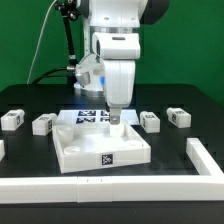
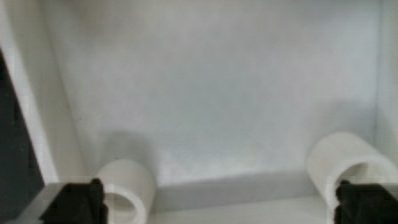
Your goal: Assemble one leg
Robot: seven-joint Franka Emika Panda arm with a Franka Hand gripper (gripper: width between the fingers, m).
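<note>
1. The robot's two-finger gripper points straight down from the white arm above the middle of the black worktop.
2. Its tip is low over the large white square tray-like plastic piece, at the tray's far corner on the exterior view's right. Whether it touches the tray cannot be told.
3. In the wrist view the gripper is spread wide, with one black fingertip at each side of the picture. Only the tray's flat white surface shows between them, so it holds nothing.
4. A rounded white shape sits just inside each fingertip; what these shapes are cannot be told.
5. Four small white stubby plastic blocks with marker tags lie on the worktop in a loose row, level with the tray's far side and apart from it.
6. The outer left leg and the inner left leg lie towards the worktop's edge on the exterior view's left.
7. The inner right leg and the outer right leg lie towards the opposite edge. The inner right leg is the nearest to the gripper but is clear of it.
8. The marker board lies flat just beyond the tray, towards the worktop's far edge.
9. A raised white border runs along the worktop's near edge and up the exterior view's right.
</note>
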